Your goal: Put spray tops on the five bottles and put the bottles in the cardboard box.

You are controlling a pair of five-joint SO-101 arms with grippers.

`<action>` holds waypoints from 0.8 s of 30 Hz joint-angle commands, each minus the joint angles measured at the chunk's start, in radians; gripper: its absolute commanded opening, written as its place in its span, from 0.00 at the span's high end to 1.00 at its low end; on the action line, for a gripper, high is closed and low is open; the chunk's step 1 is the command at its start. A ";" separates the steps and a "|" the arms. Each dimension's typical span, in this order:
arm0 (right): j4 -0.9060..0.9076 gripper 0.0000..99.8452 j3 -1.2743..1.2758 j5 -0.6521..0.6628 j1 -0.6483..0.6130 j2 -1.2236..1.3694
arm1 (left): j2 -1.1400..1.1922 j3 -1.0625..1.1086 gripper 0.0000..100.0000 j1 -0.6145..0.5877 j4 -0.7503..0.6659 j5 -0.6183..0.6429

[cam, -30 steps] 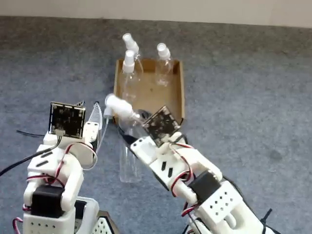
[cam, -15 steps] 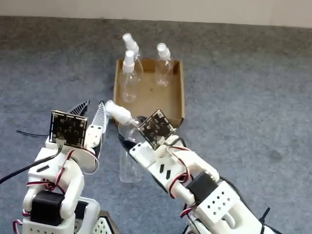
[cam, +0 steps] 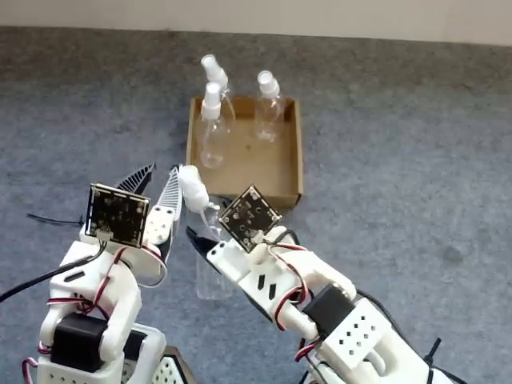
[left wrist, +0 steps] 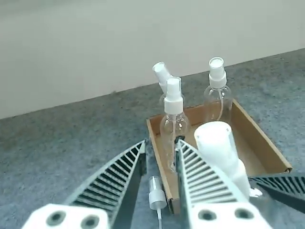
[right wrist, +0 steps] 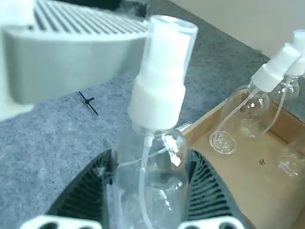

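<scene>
Cardboard box (cam: 296,148) has 3 capped bottles standing at its far end, as far as you can judge: a leaning bottle (cam: 214,74) and a front bottle (cam: 211,128) at the left corner, then a right bottle (cam: 268,112) further along. That leaves 2 of the 5 to finish.

A loose spray top (left wrist: 156,190) lies on the grey carpet (cam: 400,120) just outside the box's left wall. The last bottle (cam: 212,276) sits on the carpet near the arms. Its neck is hidden under the right arm, so you cannot see whether it is capped, but the loose top suggests it is not. The 4th, the held bottle (right wrist: 152,191), already wears its spray top (right wrist: 162,81) but is not yet in the box. It hangs tilted over the carpet, just short of the box's near wall.

Your left gripper (left wrist: 161,142) is mostly closed and grips nothing. The held bottle's spray top sits just outside its right-hand finger, touching it or nearly so. Your right gripper (right wrist: 147,164) is clamped on the held bottle's clear body, with a finger on each side.

By my reading, what remains is to set this bottle in the box, cap the last one and box it too.
</scene>
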 commanded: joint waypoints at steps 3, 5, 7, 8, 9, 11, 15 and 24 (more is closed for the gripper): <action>-0.030 1.00 -0.042 0.005 0.101 -0.002 | -0.007 -0.007 0.90 -0.025 -0.009 0.005; -0.028 1.00 -0.073 0.005 0.120 0.004 | -0.008 -0.007 0.90 -0.073 -0.012 0.009; -0.028 1.00 -0.114 0.005 0.143 0.005 | -0.008 -0.007 0.90 -0.117 -0.012 0.011; -0.028 1.00 -0.140 0.005 0.156 0.005 | -0.008 -0.004 0.90 -0.131 -0.011 0.011; -0.028 1.00 -0.162 0.005 0.170 0.007 | -0.008 -0.002 0.90 -0.139 -0.009 0.011; -0.028 1.00 -0.202 0.005 0.200 0.007 | -0.008 0.007 0.90 -0.142 0.020 0.011; -0.028 1.00 -0.257 0.005 0.242 0.035 | -0.008 0.013 0.87 -0.140 0.048 0.011; -0.030 1.00 -0.526 0.003 0.259 0.306 | -0.008 0.090 0.79 0.087 0.097 0.003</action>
